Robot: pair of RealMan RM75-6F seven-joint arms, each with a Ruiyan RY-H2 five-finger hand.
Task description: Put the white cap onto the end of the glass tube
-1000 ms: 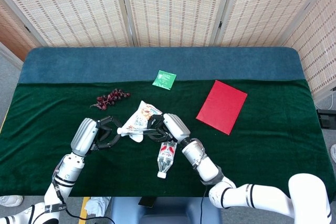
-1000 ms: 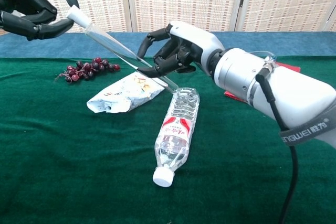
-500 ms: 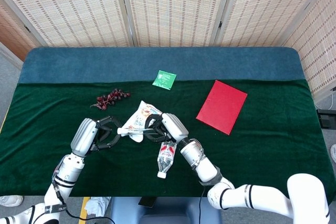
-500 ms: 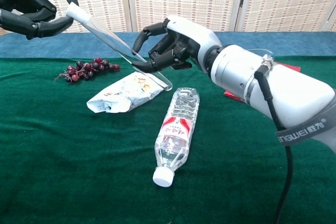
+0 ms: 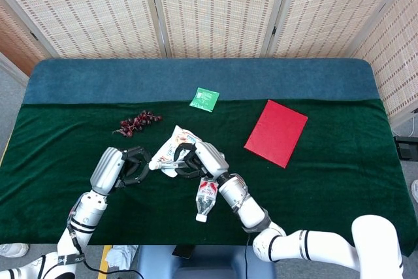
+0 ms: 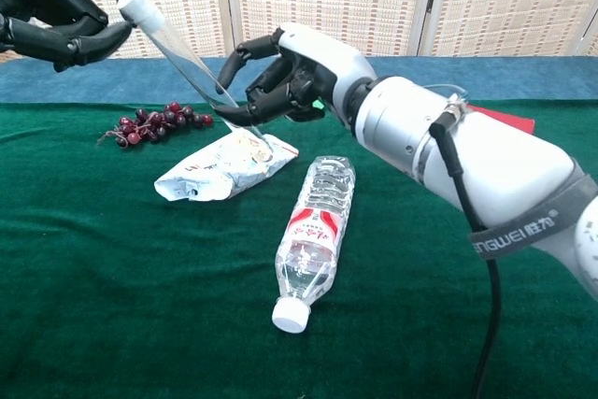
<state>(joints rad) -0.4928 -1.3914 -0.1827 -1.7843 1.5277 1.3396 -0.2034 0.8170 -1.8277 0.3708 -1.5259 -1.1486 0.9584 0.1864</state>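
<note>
Green table [image 5: 339, 181]: 1 glass tube [image 6: 192, 67], 2 hands

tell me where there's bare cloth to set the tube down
Open green cloth lies in front of the red book, toward the table's right edge, and at far left beyond the grapes. The middle is crowded: snack bag, water bottle, and both hands on the glass tube.
</note>
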